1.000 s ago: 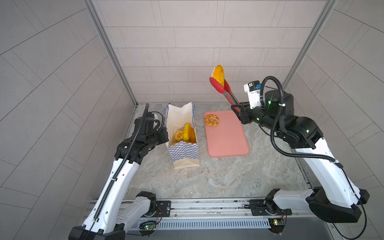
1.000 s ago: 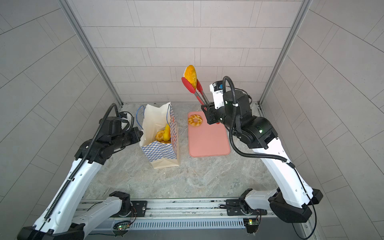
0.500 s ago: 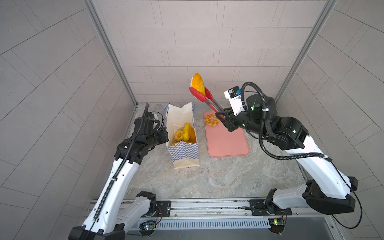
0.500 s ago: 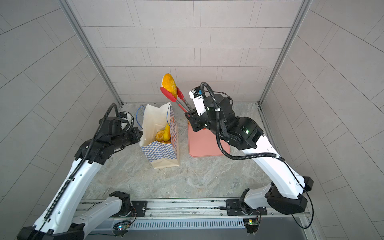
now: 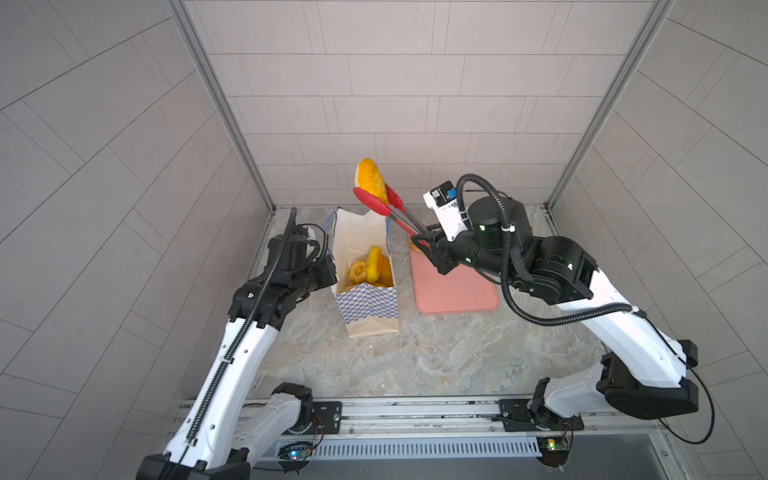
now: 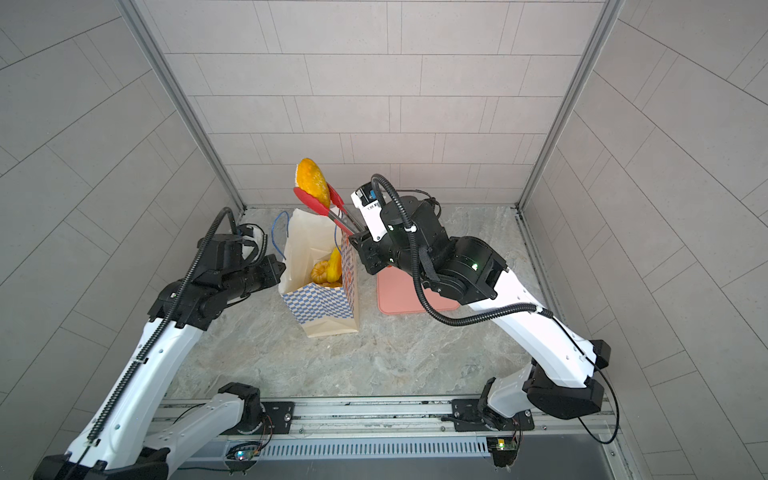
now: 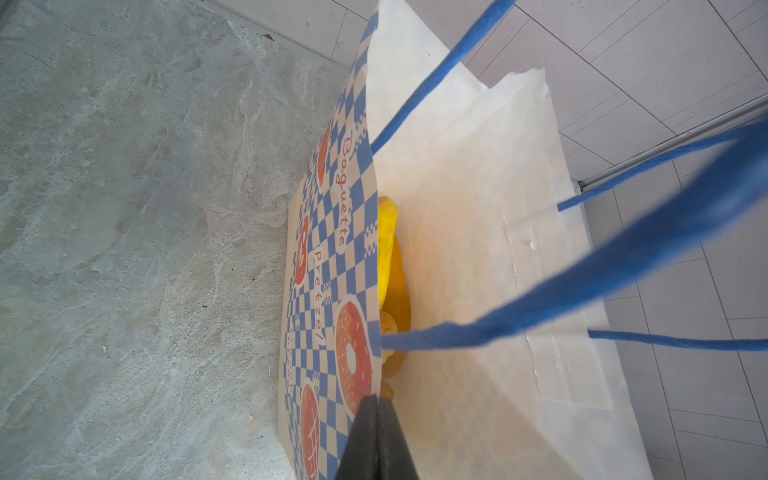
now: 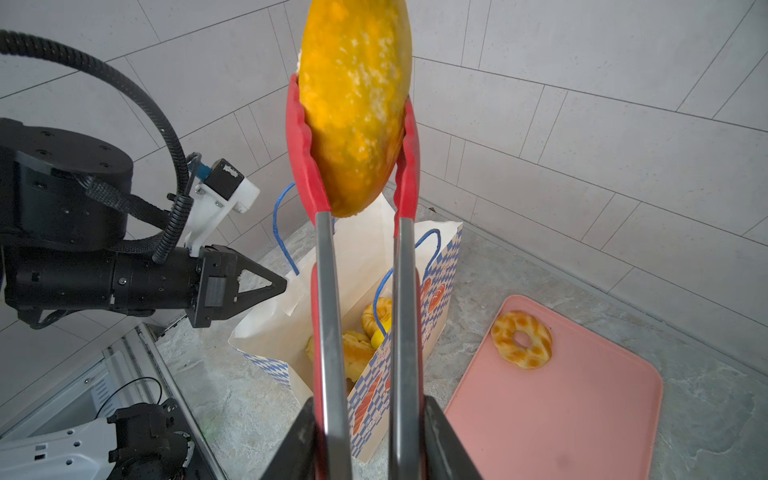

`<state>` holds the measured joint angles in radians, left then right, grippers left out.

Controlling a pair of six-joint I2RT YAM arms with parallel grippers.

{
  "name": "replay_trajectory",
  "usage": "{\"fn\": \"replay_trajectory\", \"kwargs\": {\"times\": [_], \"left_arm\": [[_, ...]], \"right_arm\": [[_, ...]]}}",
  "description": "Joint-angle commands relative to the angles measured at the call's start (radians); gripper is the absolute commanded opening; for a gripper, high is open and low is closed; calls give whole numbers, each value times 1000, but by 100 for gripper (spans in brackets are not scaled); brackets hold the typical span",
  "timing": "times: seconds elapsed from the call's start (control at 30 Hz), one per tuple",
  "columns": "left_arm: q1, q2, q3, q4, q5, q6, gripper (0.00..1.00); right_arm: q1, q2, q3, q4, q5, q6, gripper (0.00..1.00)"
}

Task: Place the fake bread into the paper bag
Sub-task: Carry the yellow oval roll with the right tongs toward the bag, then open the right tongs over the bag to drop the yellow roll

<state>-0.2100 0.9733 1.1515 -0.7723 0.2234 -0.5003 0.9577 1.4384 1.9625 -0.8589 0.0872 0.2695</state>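
Observation:
The paper bag (image 5: 365,303) (image 6: 320,303) stands open on the stone table, with several fake bread pieces (image 5: 370,268) (image 6: 328,268) (image 7: 388,257) inside. My left gripper (image 5: 330,272) (image 7: 376,415) is shut on the bag's left rim. My right gripper (image 5: 432,249) (image 8: 370,436) is shut on the handles of red-tipped tongs (image 5: 399,216) (image 8: 328,291). The tongs pinch an oval orange bun (image 5: 372,180) (image 6: 311,178) (image 8: 353,104), held high over the bag's far right rim. A ring doughnut (image 8: 521,338) lies on the pink tray (image 5: 457,291) (image 8: 561,415).
The pink tray lies flat just right of the bag. The bag's blue cord handles (image 7: 623,257) (image 8: 282,232) hang loose across its mouth. Tiled walls close in on three sides, and a metal rail (image 5: 415,411) runs along the front.
My right arm has swung left, carrying the tongs and bun from above the tray's far end to above the bag. The left arm and bag have not moved.

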Motion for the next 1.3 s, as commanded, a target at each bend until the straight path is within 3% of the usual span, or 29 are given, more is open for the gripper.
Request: {"fn": "replay_trajectory", "kwargs": {"times": [0.0,0.57,1.27], "left_arm": [[-1,-24,-2,1,-2,-3,5],[-1,-32,2,-2,-3,-3,5],[-2,-37,2,-4,-2,-4,5]], "right_arm": [[25,6,31,14,50,-16,36],[83,39,5,-57,105,-23,36],[161,-27,-153,-97,160,14,37]]}}
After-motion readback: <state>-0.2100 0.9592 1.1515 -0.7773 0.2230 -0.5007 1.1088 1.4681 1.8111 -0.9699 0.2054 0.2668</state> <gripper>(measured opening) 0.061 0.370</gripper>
